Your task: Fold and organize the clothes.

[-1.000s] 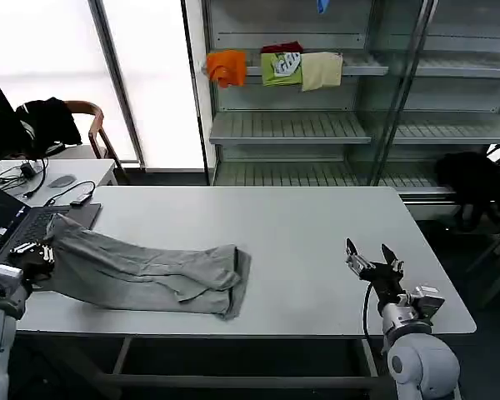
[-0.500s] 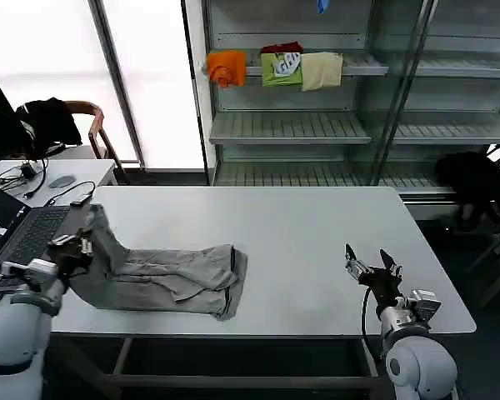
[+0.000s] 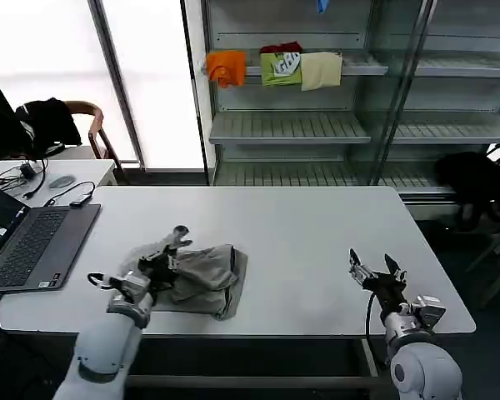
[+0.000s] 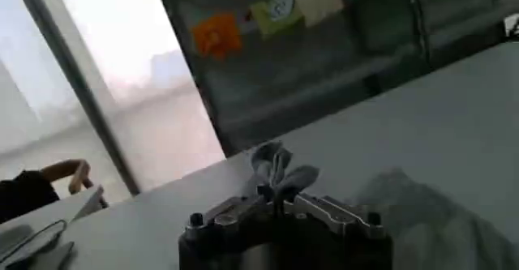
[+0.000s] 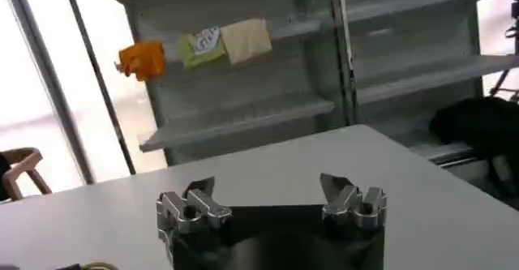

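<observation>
A pair of light grey soft cotton trousers (image 3: 202, 277) lies bunched in a loosely folded heap on the white rectangular table (image 3: 317, 242), left of the table's middle and toward the near edge. The left gripper (image 3: 172, 249) sits at the left end of this heap, its fingers closed together on a pinch of grey cloth that sticks up between the tips; in the left wrist view the same tuft of fabric (image 4: 280, 169) rises from the closed fingers, with more of the trousers (image 4: 422, 215) lying on the tabletop just beside it.

The right gripper (image 3: 373, 271) hovers over the near right part of the table, well apart from the trousers. Its two fingers are spread wide with nothing between them, as the right wrist view shows (image 5: 272, 195).

An open dark grey laptop (image 3: 33, 246) rests on the left end of the table. Beyond the table stands a grey metal shelving unit (image 3: 317, 125), where an orange cloth (image 3: 226, 66), a green printed cloth (image 3: 282, 67) and a beige cloth (image 3: 321, 70) hang on an upper shelf. A black garment (image 3: 43, 121) is draped over a wooden chair (image 3: 92, 125) at far left.
</observation>
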Action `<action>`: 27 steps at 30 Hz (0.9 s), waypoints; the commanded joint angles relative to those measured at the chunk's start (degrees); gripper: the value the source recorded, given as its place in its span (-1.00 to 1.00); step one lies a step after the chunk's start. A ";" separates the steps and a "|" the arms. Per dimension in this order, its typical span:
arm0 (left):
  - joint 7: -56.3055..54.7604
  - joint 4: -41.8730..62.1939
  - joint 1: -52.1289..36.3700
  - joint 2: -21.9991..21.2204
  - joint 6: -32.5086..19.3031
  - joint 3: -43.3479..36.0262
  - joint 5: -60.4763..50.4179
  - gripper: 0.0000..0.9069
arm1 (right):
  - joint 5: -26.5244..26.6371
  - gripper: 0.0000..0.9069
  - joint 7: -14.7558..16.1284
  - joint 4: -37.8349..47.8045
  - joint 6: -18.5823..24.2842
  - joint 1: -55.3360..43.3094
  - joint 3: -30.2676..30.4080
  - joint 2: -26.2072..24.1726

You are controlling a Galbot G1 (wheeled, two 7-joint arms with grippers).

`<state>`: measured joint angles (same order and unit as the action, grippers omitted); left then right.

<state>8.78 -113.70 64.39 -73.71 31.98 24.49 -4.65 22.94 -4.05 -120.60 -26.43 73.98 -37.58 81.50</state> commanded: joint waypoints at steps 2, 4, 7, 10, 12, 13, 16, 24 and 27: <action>-3.63 2.02 -0.48 -4.11 1.24 -9.55 -1.17 -0.98 | -0.11 1.00 0.02 0.12 0.05 0.33 -0.12 -0.01; -3.76 2.21 -0.61 -4.35 1.26 -9.62 -1.21 -0.98 | -0.15 1.00 0.08 0.21 0.08 0.33 -0.08 -0.02; -4.02 1.99 -0.77 -4.35 1.28 -9.76 -1.03 -0.96 | -0.21 1.00 0.13 0.42 0.16 0.27 -0.03 -0.01; -4.29 1.07 -0.78 -4.15 1.32 -9.92 -0.68 -0.96 | -0.34 1.00 0.16 0.78 0.26 0.18 0.03 0.04; -4.52 0.39 -0.72 -3.97 1.36 -10.29 -0.22 -0.96 | -0.62 1.00 0.20 1.03 0.34 0.14 0.21 0.16; -4.52 0.16 -0.71 -3.96 1.36 -10.46 -0.27 -0.96 | -0.72 1.00 0.20 1.11 0.37 0.11 0.24 0.18; -4.60 0.37 -0.82 -4.12 1.37 -11.15 -0.48 -0.96 | -1.15 1.00 0.22 1.34 0.43 -0.05 0.49 0.45; -5.10 6.90 -2.16 -6.37 1.18 -13.17 -2.31 1.00 | -2.21 1.00 0.45 1.92 0.95 0.13 0.77 1.08; -5.28 9.93 -3.04 -7.23 1.14 -13.62 -2.78 1.00 | -2.43 1.00 0.55 2.22 1.35 0.42 0.72 1.14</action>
<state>3.93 -109.60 62.26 -79.35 33.08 12.42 -6.44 20.83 -3.48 -118.55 -25.29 74.32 -36.87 82.54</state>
